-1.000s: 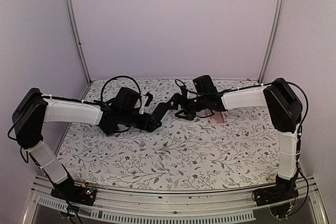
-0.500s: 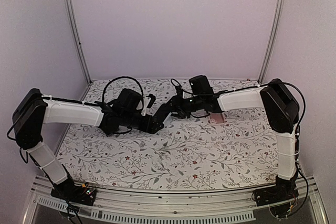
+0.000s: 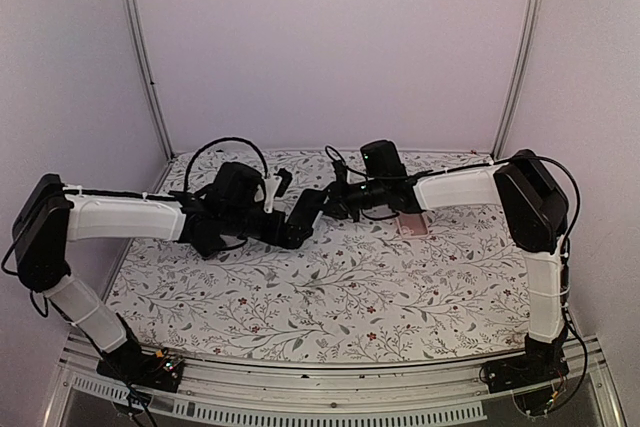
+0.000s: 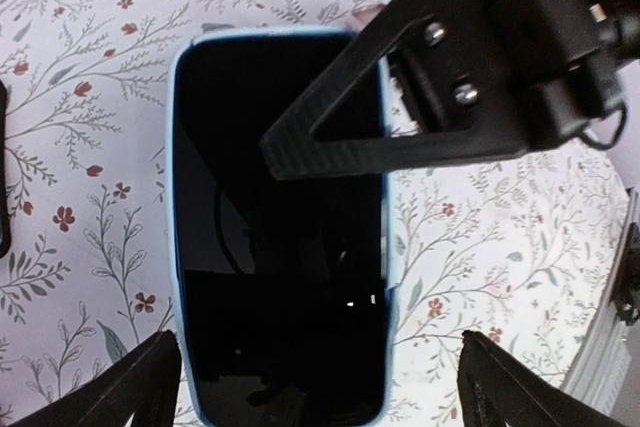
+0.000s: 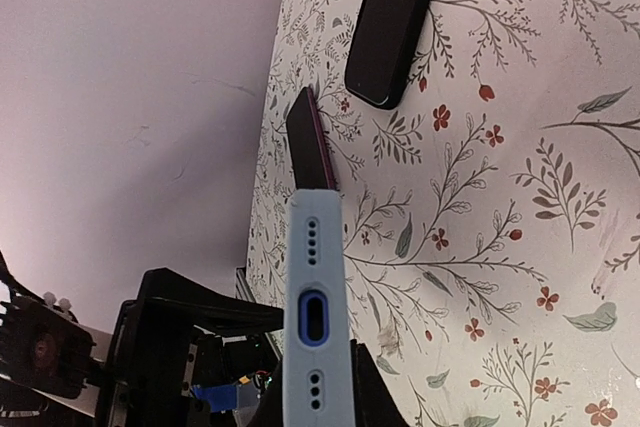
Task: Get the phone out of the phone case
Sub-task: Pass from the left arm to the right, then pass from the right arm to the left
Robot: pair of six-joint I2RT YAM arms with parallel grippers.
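The phone point(image 4: 280, 247), its screen black, sits inside a light blue phone case point(image 4: 176, 197) and hangs above the flowered table between the two arms point(image 3: 306, 209). My right gripper point(image 5: 318, 392) is shut on the case's port end point(image 5: 316, 317), one finger point(image 4: 400, 97) lying across the screen. My left gripper point(image 4: 330, 397) stands wide open, its fingertips point(image 4: 140, 387) off both long edges of the case and not touching them. In the top view the left gripper point(image 3: 292, 229) and right gripper point(image 3: 332, 203) meet at mid-table.
A black slab point(image 5: 392, 22) lies flat on the table beyond the case. A thin dark piece with a magenta edge point(image 5: 310, 142) stands near it. A pink item point(image 3: 413, 228) lies under the right forearm, and a small black object point(image 3: 285, 180) sits at the back.
My right gripper has closed onto the end of the cased phone. My left gripper has opened wider and let go of the case's sides; its arm has shifted slightly.
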